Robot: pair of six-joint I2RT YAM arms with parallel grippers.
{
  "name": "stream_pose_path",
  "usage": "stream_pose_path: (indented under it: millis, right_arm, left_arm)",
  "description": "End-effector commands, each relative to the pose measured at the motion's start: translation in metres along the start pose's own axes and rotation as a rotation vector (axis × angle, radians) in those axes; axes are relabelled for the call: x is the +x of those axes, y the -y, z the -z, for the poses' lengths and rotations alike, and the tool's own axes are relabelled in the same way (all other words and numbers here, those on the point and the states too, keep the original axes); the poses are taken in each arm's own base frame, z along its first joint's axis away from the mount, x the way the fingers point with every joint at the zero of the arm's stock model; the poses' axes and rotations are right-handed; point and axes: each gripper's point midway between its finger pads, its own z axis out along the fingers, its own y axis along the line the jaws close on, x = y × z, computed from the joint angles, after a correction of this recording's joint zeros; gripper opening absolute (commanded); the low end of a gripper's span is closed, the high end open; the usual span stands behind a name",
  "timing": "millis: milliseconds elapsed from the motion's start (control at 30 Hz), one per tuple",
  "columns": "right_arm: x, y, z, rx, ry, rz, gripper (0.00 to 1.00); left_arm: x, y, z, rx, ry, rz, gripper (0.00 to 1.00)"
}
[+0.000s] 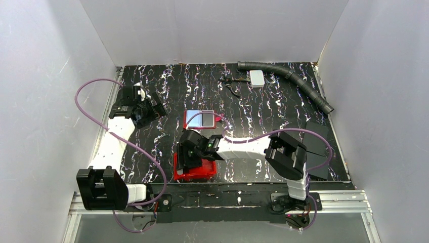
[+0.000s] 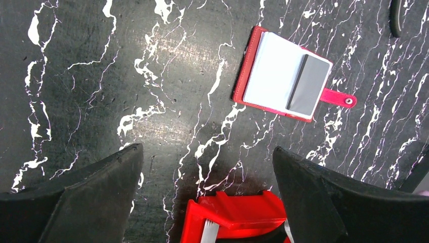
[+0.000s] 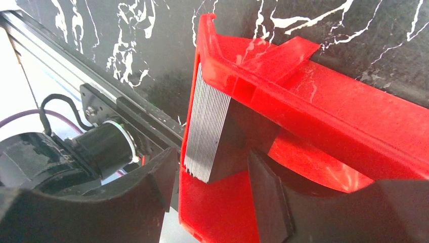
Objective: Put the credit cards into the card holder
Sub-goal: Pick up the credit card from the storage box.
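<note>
reaching across the lower middle of the top view, the right gripper (image 1: 191, 161) hangs over the red bin (image 1: 202, 173). in its wrist view the jaws stand apart, clamped on nothing. a stack of credit cards (image 3: 205, 131) stands on edge against the bin's left wall and shows in the gap between the fingers.

the left gripper (image 2: 206, 149) is spread wide, with the black marbled table (image 2: 76, 76) and part of the red bin showing between its fingers. in the top view it sits at the left, well apart from the bin.

the card holder (image 2: 273, 76) lies unfolded and flat at the upper right of the left wrist view, above the bin, its snap tab pointing right. one grey card (image 2: 308, 85) lies on its right-hand half, beside a white leaf.
</note>
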Motion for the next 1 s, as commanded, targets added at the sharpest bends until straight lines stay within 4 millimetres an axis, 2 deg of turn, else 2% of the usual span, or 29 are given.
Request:
stream_pose_path:
  millis: [0, 233, 600, 967]
  right_arm:
    - [-0.010, -0.014, -0.002, -0.044, 0.044, -0.027, 0.61]
    - [-0.014, -0.019, -0.004, -0.053, 0.049, -0.024, 0.53]
    - [-0.017, -0.025, 0.005, -0.080, 0.066, -0.035, 0.38]
    - [-0.020, -0.030, 0.014, -0.095, 0.077, -0.041, 0.27]
  left_arm:
    - [-0.003, 0.004, 0.014, 0.032, 0.048, 0.001, 0.99]
    - [-0.002, 0.007, 0.014, 0.054, 0.040, 0.001, 0.99]
    - [-0.001, 0.009, 0.014, 0.066, 0.039, 0.000, 0.99]
    - [0.000, 0.010, 0.012, 0.074, 0.032, 0.000, 0.99]
